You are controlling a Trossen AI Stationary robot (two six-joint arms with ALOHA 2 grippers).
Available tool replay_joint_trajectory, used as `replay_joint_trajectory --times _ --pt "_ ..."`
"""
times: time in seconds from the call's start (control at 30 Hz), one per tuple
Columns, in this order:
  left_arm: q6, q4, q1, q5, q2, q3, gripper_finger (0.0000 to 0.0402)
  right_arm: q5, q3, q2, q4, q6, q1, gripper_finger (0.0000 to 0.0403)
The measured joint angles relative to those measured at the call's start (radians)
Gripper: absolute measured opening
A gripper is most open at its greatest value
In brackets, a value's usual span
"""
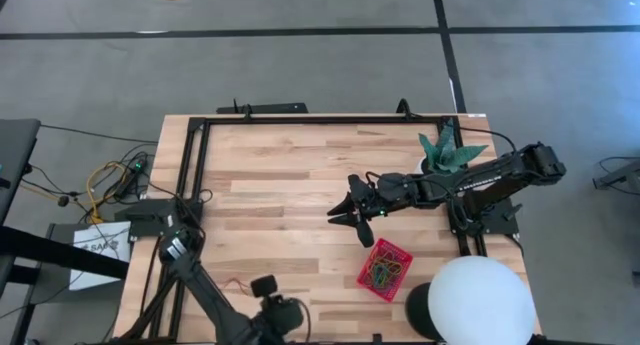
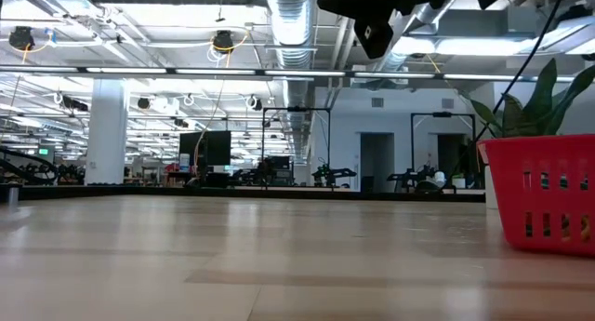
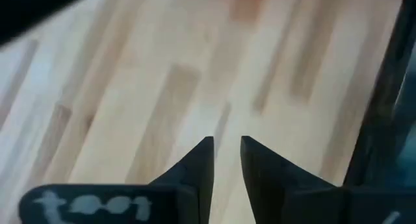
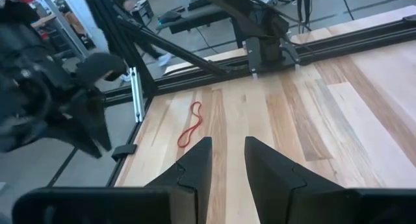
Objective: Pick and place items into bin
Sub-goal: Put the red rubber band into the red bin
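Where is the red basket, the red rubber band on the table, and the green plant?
red basket (image 1: pixel 385 268), high view, its rim.
red rubber band (image 4: pixel 190 124), right wrist view, middle of the loop.
green plant (image 1: pixel 447 150), high view, its leaves.

A pale wood-plank surface (image 1: pixel 290 175) stands on a grey floor (image 1: pixel 300 70) crossed by dark lines. Beyond it opens a large hall: a white column (image 2: pixel 106 130), exposed ducts (image 2: pixel 296 23) and strip lights (image 2: pixel 167 72) overhead, dark doorways (image 2: pixel 376 161) in the far white wall.

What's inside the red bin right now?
The red bin holds a tangle of coloured rubber bands, green, yellow and blue showing. Anything beneath that pile is covered.
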Motion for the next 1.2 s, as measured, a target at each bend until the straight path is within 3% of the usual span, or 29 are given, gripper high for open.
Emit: replay_joint_trajectory --times 0.17,0.3,0.5,0.67,0.8,0.97,1.1,1.2 --pt "0.092 -0.007 -0.023 0.14 -0.008 -0.08 0.0069 0.0 0.0 0.0 -0.002 0.0 0.0 0.0087" --pt "0.216 0.0 -0.026 0.164 -0.012 -0.159 0.0069 0.0 0.0 0.0 -0.002 0.0 0.0 0.0087" --pt "0.281 -0.01 -0.026 0.23 -0.051 -0.219 0.0069 0.0 0.0 0.0 -0.002 0.0 0.001 0.0087" --pt "0.309 -0.01 -0.033 0.324 -0.156 -0.221 0.0069 0.0 0.0 0.0 -0.003 0.0 0.001 0.0087" --pt "0.318 -0.01 -0.05 0.247 -0.266 -0.221 0.0069 0.0 0.0 0.0 -0.002 0.0 0.001 0.0087" --pt "0.19 -0.007 -0.062 0.038 -0.399 -0.27 0.0069 0.0 0.0 0.0 -0.002 0.0 0.001 0.0087" --pt "0.025 0.003 -0.068 0.072 -0.494 -0.481 0.0069 0.0 0.0 0.0 -0.002 0.001 0.001 0.0087" --pt "-0.057 0.133 -0.077 0.117 -0.57 -0.697 0.0069 0.0 0.0 0.0 -0.002 0.0 0.002 0.0087"
